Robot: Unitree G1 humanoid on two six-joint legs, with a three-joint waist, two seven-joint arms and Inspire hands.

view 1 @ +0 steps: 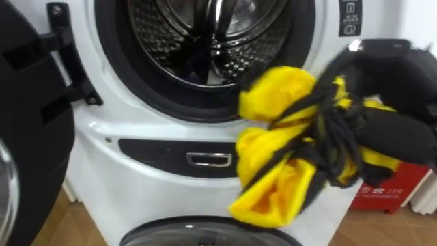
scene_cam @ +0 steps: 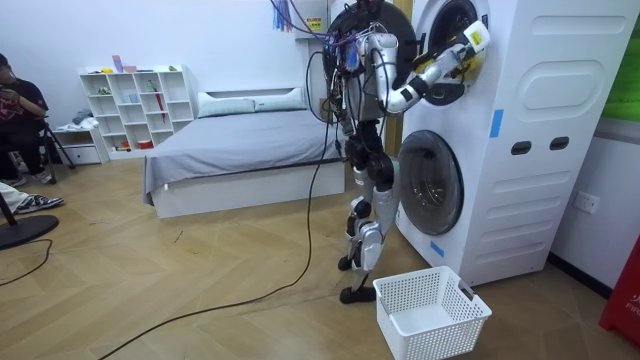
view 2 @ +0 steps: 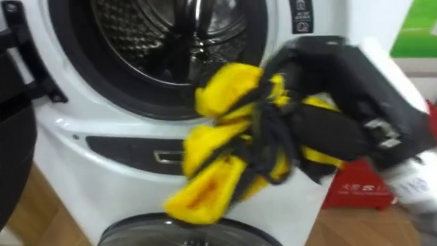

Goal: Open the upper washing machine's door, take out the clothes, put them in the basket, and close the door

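We hold the yellow-and-black garment (view 1: pixel 273 157) bunched in our right robot hand (view 2: pixel 348 82), fingers clamped on the cloth. It hangs below and left of the hand, outside the drum (view 1: pixel 184 34), by its lower rim. The white basket (scene_cam: pixel 432 310) stands on the floor (scene_cam: pixel 200 270) by our feet, so we judge the next move goes downward.

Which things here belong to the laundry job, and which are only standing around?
For the job: yellow and black garment, right hand holding it, washing machine, white basket.
Standing around: bed, white shelf, red box, seated person.
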